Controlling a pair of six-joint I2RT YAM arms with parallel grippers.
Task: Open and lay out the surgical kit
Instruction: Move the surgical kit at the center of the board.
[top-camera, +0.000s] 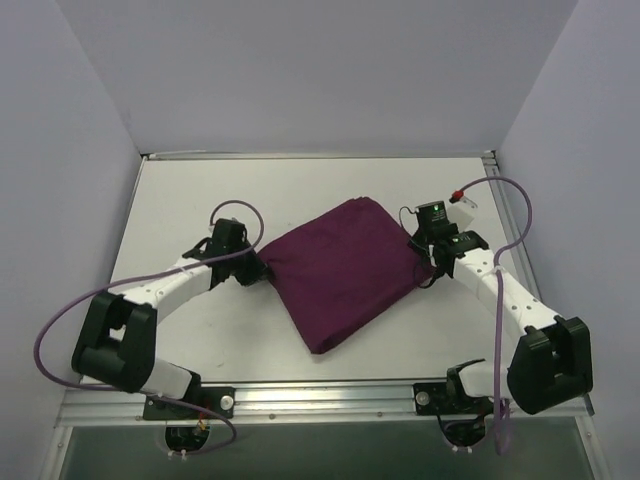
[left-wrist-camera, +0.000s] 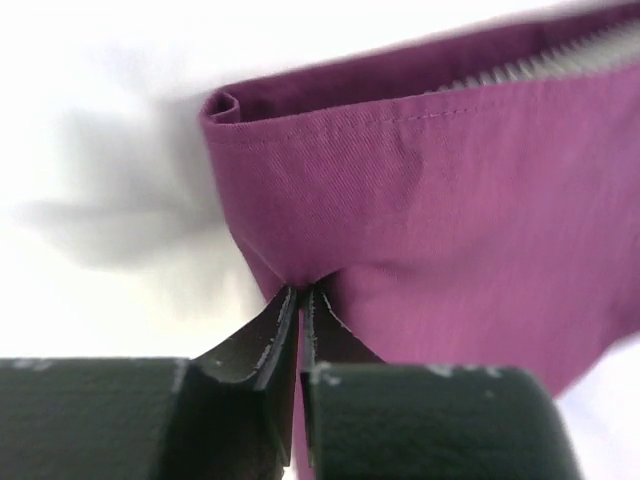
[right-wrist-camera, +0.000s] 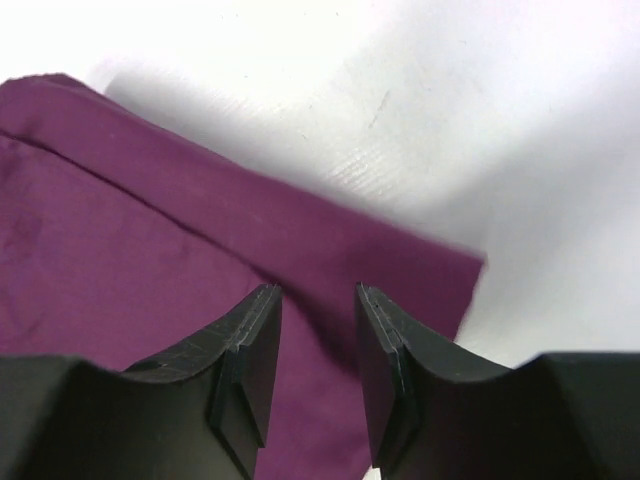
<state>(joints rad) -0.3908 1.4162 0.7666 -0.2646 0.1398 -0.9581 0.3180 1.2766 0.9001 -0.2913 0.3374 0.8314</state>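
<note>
Purple cloth wrap (top-camera: 343, 270) lies folded as a slanted square near the middle of the white table (top-camera: 300, 190), between the 2 arms, with its corners pointing toward the back, the front and each side.

The left gripper (top-camera: 262, 268) meets the wrap's left corner. In the left wrist view its 2 fingers (left-wrist-camera: 285, 330) are pinched together on a fold of the cloth (left-wrist-camera: 450, 230), which puckers where they bite. Above that fold the wrap gapes a little, and a strip of silver zipper shows inside at the top right, blurred. Faint pale marks on the gripper's dark body are too blurred to read.

The right gripper (top-camera: 425, 262) sits at the wrap's right corner. In the right wrist view its jaws stand apart, grasping nothing, above the edge of the cloth (right-wrist-camera: 150, 260); whether the fingertips touch the cloth cannot be told.
</note>
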